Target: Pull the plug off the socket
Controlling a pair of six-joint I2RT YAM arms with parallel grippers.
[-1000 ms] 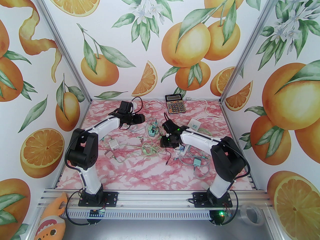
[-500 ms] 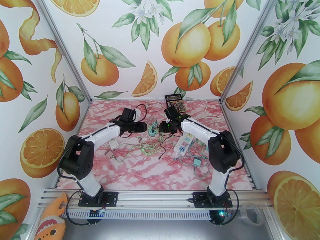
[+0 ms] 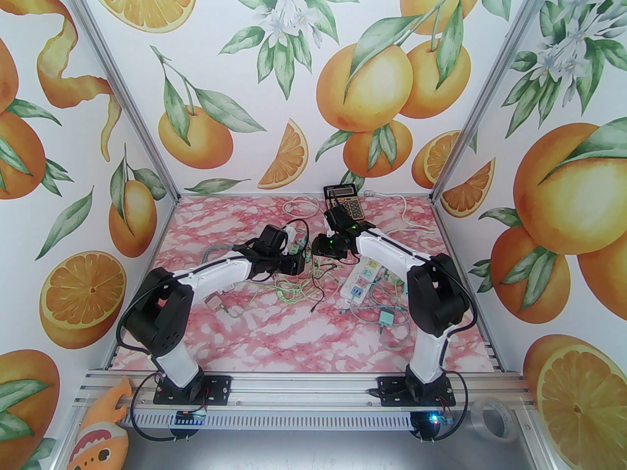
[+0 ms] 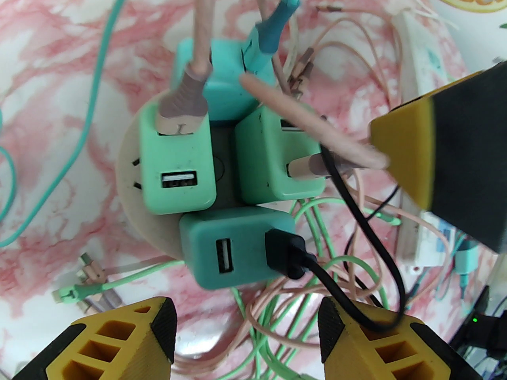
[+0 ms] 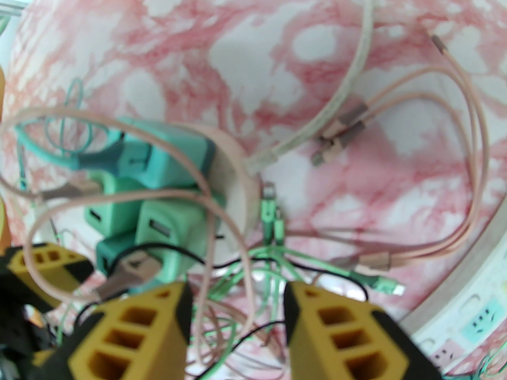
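Left arm: shoulder link leans left of its base, elbow is bent, and the white forearm reaches forward and right to mid-bench [image 3: 274, 331]. The wrist pitches down, so my left tool [image 4: 247, 323] looks almost straight down on the round socket [image 4: 126, 174]. Jaws are wide and hold nothing. The two yellow fingertips [image 4: 164, 323] sit at the near side of the socket, clear of it.

Right arm: elbow is folded high on the right and the forearm runs forward and left. My right tool [image 5: 237, 303] points down beside the socket from the other side. It is also wide and empty, with loose cables between its fingers. One of its fingers [image 4: 416, 149] shows at the right of the left wrist view, near the mint plug [image 4: 277, 156].

The socket lies flat on the bench between the two tools. Four plugs are seated in it:
- the teal plug [image 4: 237, 247] nearest my left tool, carrying a black cable [image 4: 285, 251]
- two mint plugs in the middle
- one teal plug on the far side

A white power strip [image 3: 360, 282] lies to the right and a calculator [image 3: 345, 203] lies behind.
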